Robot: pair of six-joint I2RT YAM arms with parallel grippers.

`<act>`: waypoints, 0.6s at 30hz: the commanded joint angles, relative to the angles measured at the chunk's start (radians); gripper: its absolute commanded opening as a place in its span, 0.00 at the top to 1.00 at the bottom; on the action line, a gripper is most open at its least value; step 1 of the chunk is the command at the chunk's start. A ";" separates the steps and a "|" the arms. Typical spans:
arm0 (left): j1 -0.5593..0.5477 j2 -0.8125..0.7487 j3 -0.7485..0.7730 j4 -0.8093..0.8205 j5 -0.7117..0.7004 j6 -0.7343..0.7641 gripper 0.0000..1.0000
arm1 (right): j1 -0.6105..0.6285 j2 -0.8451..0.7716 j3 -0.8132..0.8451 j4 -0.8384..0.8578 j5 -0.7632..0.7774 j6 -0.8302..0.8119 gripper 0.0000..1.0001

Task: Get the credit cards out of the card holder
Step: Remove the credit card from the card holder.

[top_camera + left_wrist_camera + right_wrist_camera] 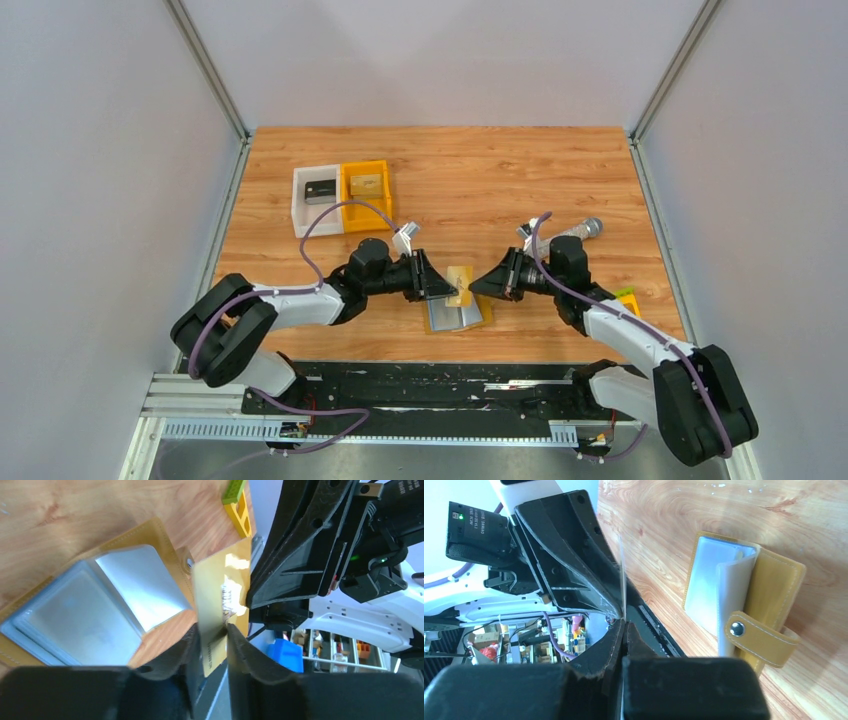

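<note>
The mustard-tan card holder (pixel 456 316) lies open on the wooden table near the front edge, its light-blue panels up. It also shows in the left wrist view (pixel 135 580) and in the right wrist view (pixel 774 590), with its snap strap loose. A gold card (pixel 460 284) is held just above the holder between both grippers. My left gripper (pixel 441 284) is closing on the card's near end (pixel 220 605). My right gripper (pixel 478 284) is shut (pixel 624 625) on the other end of the card, which is seen edge-on (pixel 622 570).
A white bin (pixel 300 205) with a dark item and an orange bin (pixel 383 185) with a gold card stand at the back left. A silver cylinder (pixel 582 230) lies at the right. A yellow-green tool (pixel 628 298) lies by the right arm (pixel 237 500). The table's front edge is close.
</note>
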 commanded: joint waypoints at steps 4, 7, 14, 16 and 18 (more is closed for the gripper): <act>0.029 -0.075 -0.010 0.082 0.051 -0.003 0.91 | -0.019 0.048 0.082 -0.085 -0.046 -0.200 0.82; 0.037 -0.110 0.027 -0.050 0.081 0.122 0.98 | -0.056 0.087 0.149 -0.134 -0.112 -0.295 0.69; 0.040 -0.202 0.099 -0.385 0.120 0.338 1.00 | -0.071 0.156 0.328 -0.293 -0.223 -0.508 0.59; 0.040 -0.203 0.111 -0.416 0.139 0.365 1.00 | -0.071 0.195 0.367 -0.324 -0.281 -0.550 0.58; 0.040 -0.196 0.118 -0.416 0.167 0.371 1.00 | -0.068 0.231 0.389 -0.332 -0.312 -0.558 0.59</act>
